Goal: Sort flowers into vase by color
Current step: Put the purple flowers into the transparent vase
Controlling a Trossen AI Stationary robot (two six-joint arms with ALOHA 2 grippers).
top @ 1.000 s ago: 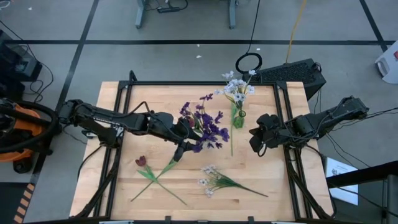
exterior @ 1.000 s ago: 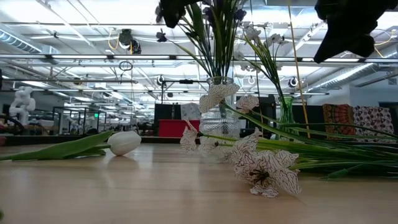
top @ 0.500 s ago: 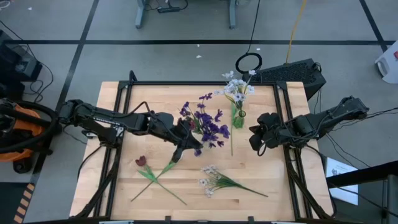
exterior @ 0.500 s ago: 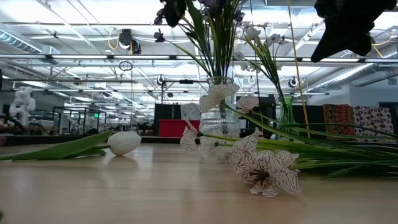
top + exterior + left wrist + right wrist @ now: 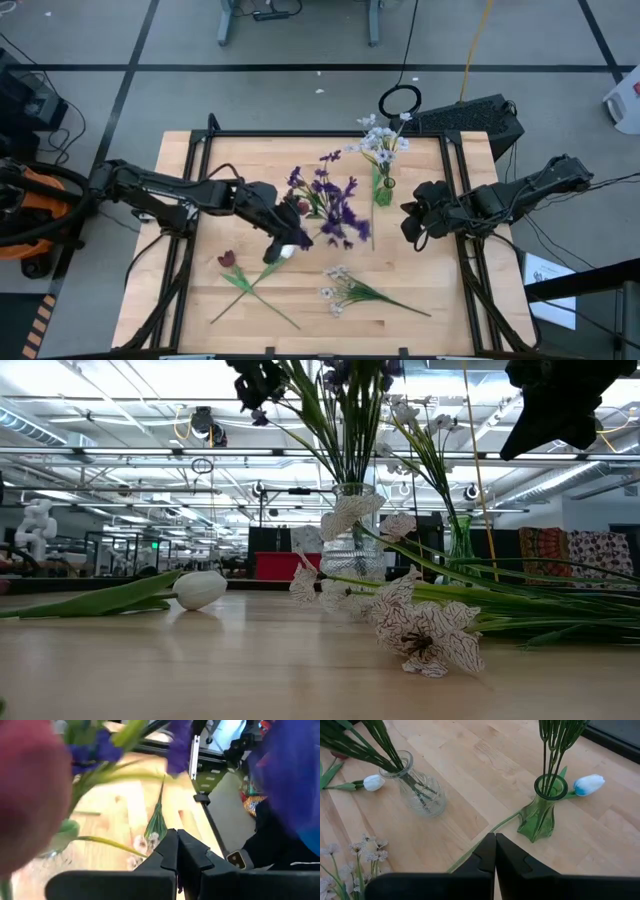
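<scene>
Several purple sprigs stand in a clear glass vase at the table's middle. Pale white-blue blossoms stand in a green vase farther back and to the right. A dark red tulip and a white tulip lie with crossed stems at the near left. A pale sprig lies near the front edge. My left gripper is shut and empty just left of the purple sprigs, above the white tulip. My right gripper is shut and empty, right of the green vase.
A loose green stem lies on the table between the two vases, and a white-blue tulip bud lies by the green vase. Bare wood shows at the far left and the near right.
My left gripper has drawn back a little from the purple sprigs toward the table's left and near edges. The white tulip bud below it shows now. The purple sprigs have shifted slightly in the clear vase.
</scene>
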